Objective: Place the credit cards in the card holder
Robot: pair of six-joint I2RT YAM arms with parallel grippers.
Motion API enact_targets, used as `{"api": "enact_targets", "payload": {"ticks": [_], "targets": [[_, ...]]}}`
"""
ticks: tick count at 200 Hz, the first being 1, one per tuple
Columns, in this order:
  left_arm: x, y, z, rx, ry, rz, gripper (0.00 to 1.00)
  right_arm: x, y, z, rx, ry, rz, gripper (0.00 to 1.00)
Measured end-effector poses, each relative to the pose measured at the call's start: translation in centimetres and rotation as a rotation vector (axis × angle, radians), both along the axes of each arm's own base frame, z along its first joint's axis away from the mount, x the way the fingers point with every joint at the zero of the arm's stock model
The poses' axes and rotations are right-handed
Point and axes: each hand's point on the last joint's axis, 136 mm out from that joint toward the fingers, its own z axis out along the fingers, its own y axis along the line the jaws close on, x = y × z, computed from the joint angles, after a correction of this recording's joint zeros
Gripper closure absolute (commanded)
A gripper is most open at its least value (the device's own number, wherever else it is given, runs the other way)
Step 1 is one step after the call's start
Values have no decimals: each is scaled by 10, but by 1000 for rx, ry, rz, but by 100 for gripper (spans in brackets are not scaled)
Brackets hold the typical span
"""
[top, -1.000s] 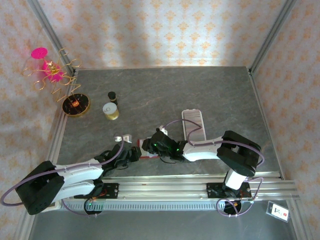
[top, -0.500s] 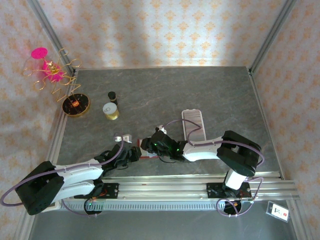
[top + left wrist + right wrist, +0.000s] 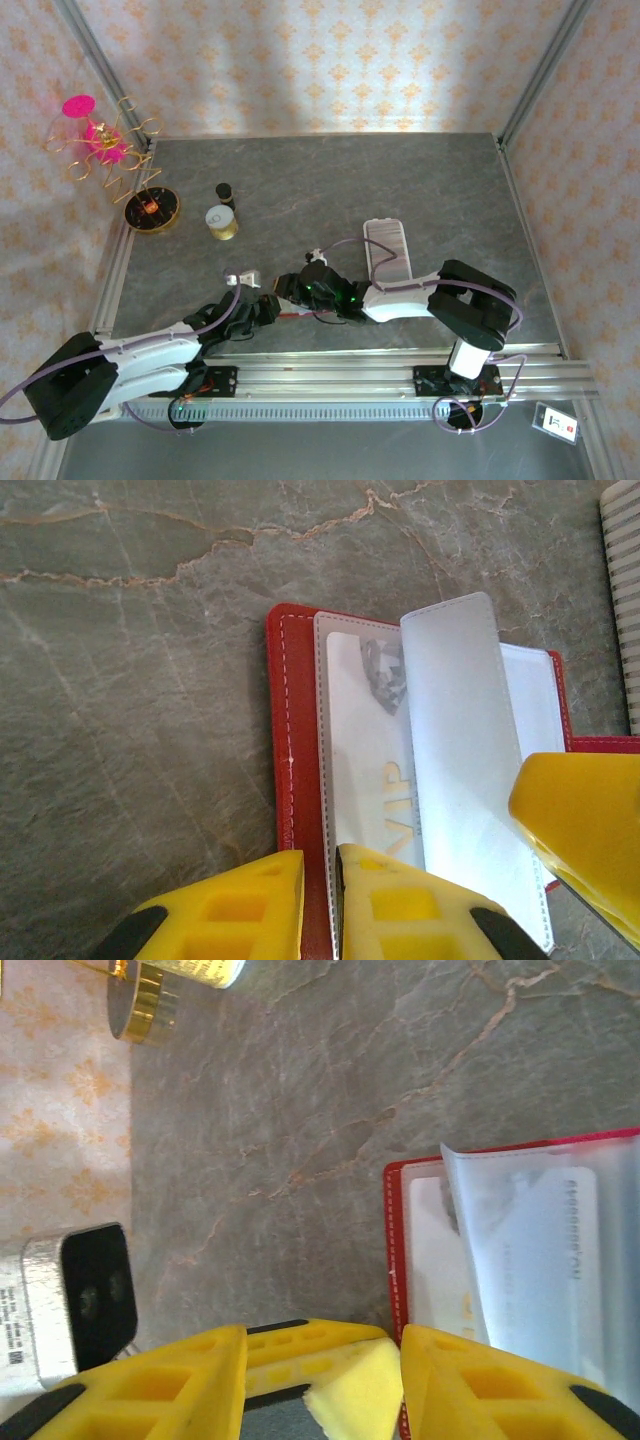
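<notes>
The card holder [image 3: 283, 730] lies open on the grey stone-look table [image 3: 130, 680], in the lower middle of the top view, between the two grippers. A VIP card [image 3: 375, 770] sits in one clear sleeve at the centre of the left wrist view, and a loose sleeve page [image 3: 465, 760] stands tilted over it. The left gripper [image 3: 320, 865] is almost closed, and the red border runs into the narrow gap, so it seems to pinch the holder's edge. The right gripper [image 3: 322, 1338] has its jaws apart, with one finger [image 3: 580, 820] at the lower right corner of the sleeve page. I judge that a sideways push from this finger can fold the thin page or slide the VIP card out of its sleeve. If the left pinch takes only the thin border, the holder can slip and turn on the smooth table. The grippers are very near each other and can also collide.
</notes>
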Motion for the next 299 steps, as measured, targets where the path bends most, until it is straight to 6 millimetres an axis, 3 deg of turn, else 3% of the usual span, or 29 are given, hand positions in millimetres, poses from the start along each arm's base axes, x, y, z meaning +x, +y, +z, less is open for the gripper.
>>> {"api": "enact_targets", "payload": {"ticks": [67, 100, 130, 183, 209, 246, 299], "targets": [[-2, 4, 4, 2, -6, 11, 82, 4, 10, 16, 38, -31, 10, 54], [-1, 9, 6, 12, -17, 27, 82, 9, 5, 30, 7, -96, 10, 54], [-1, 13, 9, 27, -21, 42, 82, 18, -11, 67, -36, -241, 4, 54], [9, 0, 33, 4, -48, 17, 82, 24, -48, 160, -164, -663, 77, 49], [14, -11, 43, -7, -51, -17, 82, 16, -61, 179, -286, -851, 193, 47], [12, -23, 35, -5, -14, -74, 82, 6, -86, 161, -590, -1051, 427, 42], [7, -30, 18, 20, 33, -129, 82, -21, -160, 82, -1029, -1185, 885, 34]]}}
